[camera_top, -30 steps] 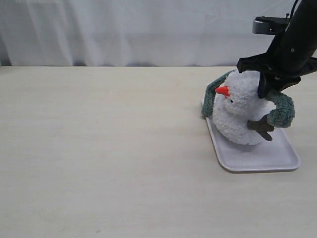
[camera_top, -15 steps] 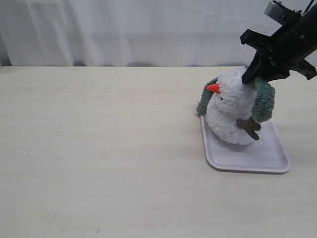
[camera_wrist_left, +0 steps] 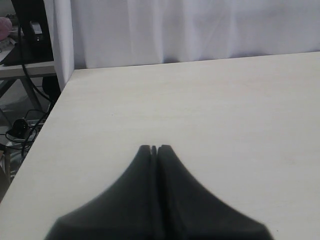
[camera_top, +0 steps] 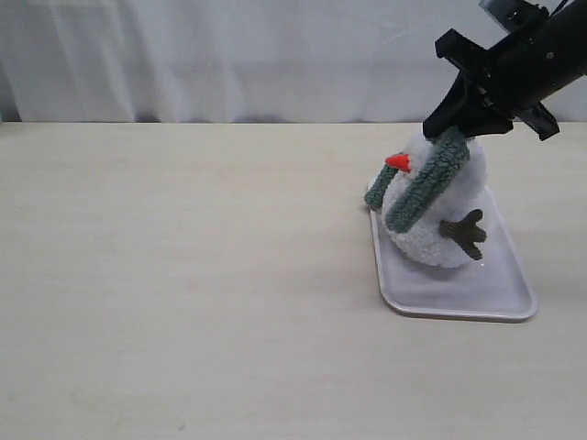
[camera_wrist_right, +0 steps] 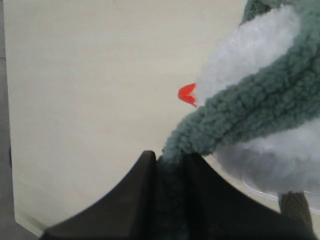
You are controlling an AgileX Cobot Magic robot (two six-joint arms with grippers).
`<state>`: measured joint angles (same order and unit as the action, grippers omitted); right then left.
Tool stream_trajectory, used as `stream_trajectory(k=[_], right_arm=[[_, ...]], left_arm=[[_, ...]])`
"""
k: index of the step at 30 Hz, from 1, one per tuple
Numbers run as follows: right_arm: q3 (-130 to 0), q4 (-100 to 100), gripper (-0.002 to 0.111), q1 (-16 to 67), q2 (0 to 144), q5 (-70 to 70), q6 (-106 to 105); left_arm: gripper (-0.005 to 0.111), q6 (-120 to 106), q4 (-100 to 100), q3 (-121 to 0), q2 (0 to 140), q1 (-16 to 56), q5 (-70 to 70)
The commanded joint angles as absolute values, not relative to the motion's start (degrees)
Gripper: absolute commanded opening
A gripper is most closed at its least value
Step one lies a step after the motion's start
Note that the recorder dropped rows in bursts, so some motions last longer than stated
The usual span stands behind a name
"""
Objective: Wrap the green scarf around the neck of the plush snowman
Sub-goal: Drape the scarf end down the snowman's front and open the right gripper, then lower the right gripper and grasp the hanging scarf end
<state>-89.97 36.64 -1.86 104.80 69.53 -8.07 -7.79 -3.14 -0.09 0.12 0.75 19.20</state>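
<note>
The plush snowman sits on the white tray, its orange-red nose pointing left and a brown twig arm on its front. The green scarf runs diagonally across its head and chest, with another end hanging at the left side. My right gripper is just above the head, shut on the scarf's upper end; in the right wrist view the scarf enters between the jaws of that gripper, beside the snowman. My left gripper is shut and empty over bare table, absent from the exterior view.
A white curtain hangs behind the table's far edge. The light wooden table stretches left of the tray. In the left wrist view, the table's edge drops to cables and a stand beyond.
My right gripper has swung the scarf from the snowman's right side over to its front, so the strip now lies diagonally across the face. Snowman and tray shifted left earlier.
</note>
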Motion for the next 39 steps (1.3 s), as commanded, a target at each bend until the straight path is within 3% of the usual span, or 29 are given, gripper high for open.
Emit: stream_trajectory(k=[1, 9, 17, 20, 30, 37, 39], right_arm=[[-90.3, 26.0, 0.019, -2.1, 104.2, 70.0, -5.7], [-90.3, 21.6, 0.02, -1.9, 104.2, 70.0, -5.5], [-90.3, 20.7, 0.063, -1.9, 102.8, 70.0, -5.5], [-90.3, 19.9, 0.068, -1.9, 101.1, 70.0, -5.2], [-90.3, 20.3, 0.067, -1.9, 93.9, 70.0, -12.0], [-90.3, 21.1, 0.038, -1.9, 90.1, 70.0, -16.9], [-90.3, 19.3, 0.038, -1.0, 90.0, 70.0, -15.2]], left_arm=[[0.0, -7.7, -3.5, 0.0, 0.0, 1.0, 18.5], [0.0, -7.7, -3.5, 0.0, 0.0, 1.0, 18.5], [0.0, -7.7, -3.5, 0.0, 0.0, 1.0, 18.5], [0.0, -7.7, -3.5, 0.0, 0.0, 1.0, 18.5], [0.0, -7.7, -3.5, 0.0, 0.0, 1.0, 18.5], [0.0, -7.7, -3.5, 0.0, 0.0, 1.0, 18.5], [0.0, -7.7, -3.5, 0.0, 0.0, 1.0, 18.5]])
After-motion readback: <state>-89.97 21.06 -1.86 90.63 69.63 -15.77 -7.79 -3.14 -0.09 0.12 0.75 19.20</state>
